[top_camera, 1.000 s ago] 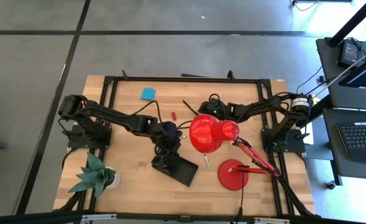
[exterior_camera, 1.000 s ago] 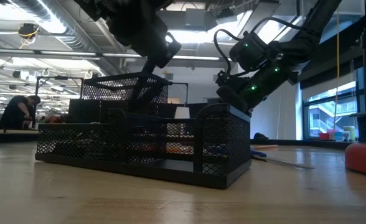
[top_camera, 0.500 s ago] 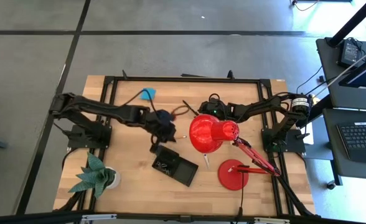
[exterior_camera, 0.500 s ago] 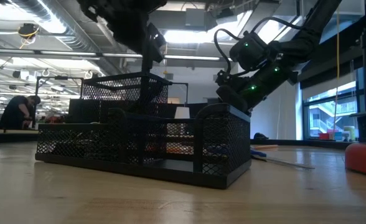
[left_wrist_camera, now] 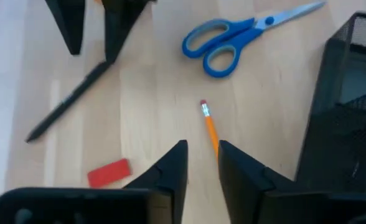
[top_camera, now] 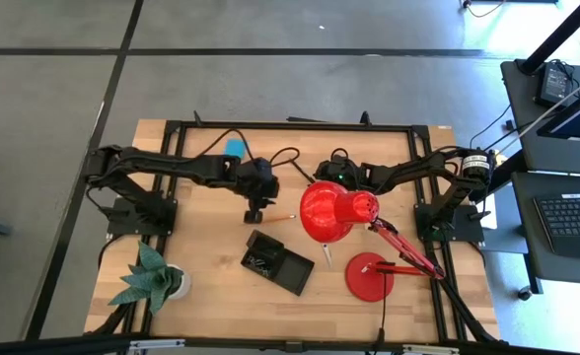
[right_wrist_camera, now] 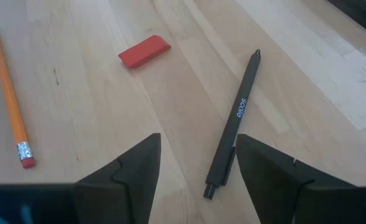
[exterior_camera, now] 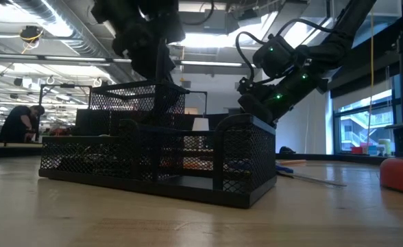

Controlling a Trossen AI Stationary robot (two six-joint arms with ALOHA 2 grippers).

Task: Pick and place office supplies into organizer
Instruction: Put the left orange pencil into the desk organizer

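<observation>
My left gripper (top_camera: pixel 255 209) (left_wrist_camera: pixel 201 158) hovers over the wooden table just beyond the organizer (top_camera: pixel 278 261), its fingers open by a narrow gap. An orange pencil (left_wrist_camera: pixel 209 127) (top_camera: pixel 281 216) lies flat below it and runs toward that gap; I see no touch. Blue-handled scissors (left_wrist_camera: pixel 233 40), a black pen (left_wrist_camera: pixel 68 102) and a small red piece (left_wrist_camera: pixel 108 173) lie flat nearby. My right gripper (right_wrist_camera: pixel 198 168) (top_camera: pixel 320 175) waits open behind the lamp shade, low over the same pen (right_wrist_camera: pixel 236 124). The blue sticky pad (top_camera: pixel 235 148) lies near the far edge.
The red lamp's shade (top_camera: pixel 329 210) hangs over the table's middle and hides part of the scissors; its round base (top_camera: pixel 369 276) stands near the front right. A green paper plant (top_camera: pixel 152 276) sits at the front left. Bare wood lies left of the organizer (exterior_camera: pixel 153 161).
My left gripper has left the spot above the organizer and swung toward the table's far edge, turning as it went, and now stands over the pencil. The right arm and the loose items have kept still.
</observation>
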